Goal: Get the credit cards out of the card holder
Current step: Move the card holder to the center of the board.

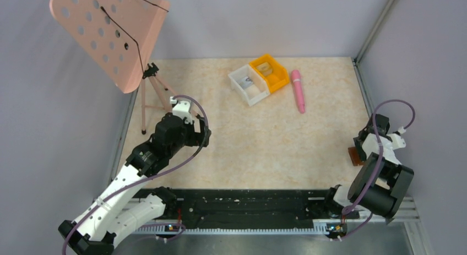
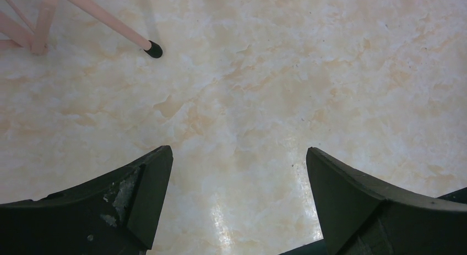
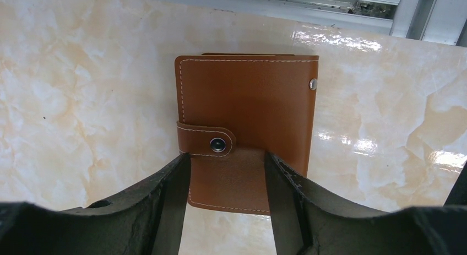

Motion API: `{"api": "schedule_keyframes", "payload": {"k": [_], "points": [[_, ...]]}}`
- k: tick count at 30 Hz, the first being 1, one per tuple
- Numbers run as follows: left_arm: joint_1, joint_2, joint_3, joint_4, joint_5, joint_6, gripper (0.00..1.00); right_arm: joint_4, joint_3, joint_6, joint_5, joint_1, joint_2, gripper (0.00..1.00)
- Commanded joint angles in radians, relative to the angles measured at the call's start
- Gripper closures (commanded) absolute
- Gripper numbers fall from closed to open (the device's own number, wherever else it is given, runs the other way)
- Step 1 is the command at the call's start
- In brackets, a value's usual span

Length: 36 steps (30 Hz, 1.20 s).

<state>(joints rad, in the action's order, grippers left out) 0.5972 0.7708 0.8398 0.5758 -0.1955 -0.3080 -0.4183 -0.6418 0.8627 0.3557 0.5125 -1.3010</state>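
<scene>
**Card holder snapped shut under the right pincer; no card out yet**

Right wrist view: the card holder (image 3: 248,101) lies flat on the desk (image 3: 82,101), closed, with its brown outer face up. Its clasp tab (image 3: 206,142) wraps round from the cover's 9 o'clock edge and is snapped down. The right pincer (image 3: 226,164) enters from 6 o'clock with its fingers partly apart. One fingertip (image 3: 177,175) sits at the holder's 9 o'clock edge just under the tab, and the other lies over the leather toward 5 o'clock. Nothing is squeezed between them, and I cannot tell whether the tips touch the leather. No credit cards show; they are presumably inside.

Left wrist view: the left pincer (image 2: 237,156) hangs with its fingers wide apart over bare desk, holding nothing. A black-tipped stand foot (image 2: 153,49) shows at 11 o'clock.

Top view: the holder is only a brown sliver at the desk's 4 o'clock edge, under the right arm and well apart from the left arm at 8 o'clock. A white bin (image 1: 249,84), an orange bin (image 1: 270,72) and a pink pen (image 1: 298,91) sit near 12 to 1 o'clock.

The task looks to be at its first step, getting hold of the closed holder. The next move calls for popping the snap by lifting the tab's free end while the body is pinned down. The idle left arm would probably have to cross over to help.
</scene>
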Motion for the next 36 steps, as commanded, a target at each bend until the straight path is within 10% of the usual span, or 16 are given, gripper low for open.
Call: {"api": "schedule_keyframes", "payload": {"k": [1, 28, 36], "points": [[0.0, -0.019, -0.01, -0.045, -0.014, 0.017, 0.03, -0.052, -0.032, 0.008, -0.065, 0.01, -0.008, 0.48], [0.0, -0.042, -0.011, -0.045, -0.026, 0.023, 0.03, -0.059, -0.164, -0.064, -0.05, 0.011, -0.226, 0.53], [0.0, -0.042, -0.01, -0.042, -0.039, 0.023, 0.03, 0.089, -0.106, -0.2, -0.373, -0.014, -0.243, 0.65]]}}
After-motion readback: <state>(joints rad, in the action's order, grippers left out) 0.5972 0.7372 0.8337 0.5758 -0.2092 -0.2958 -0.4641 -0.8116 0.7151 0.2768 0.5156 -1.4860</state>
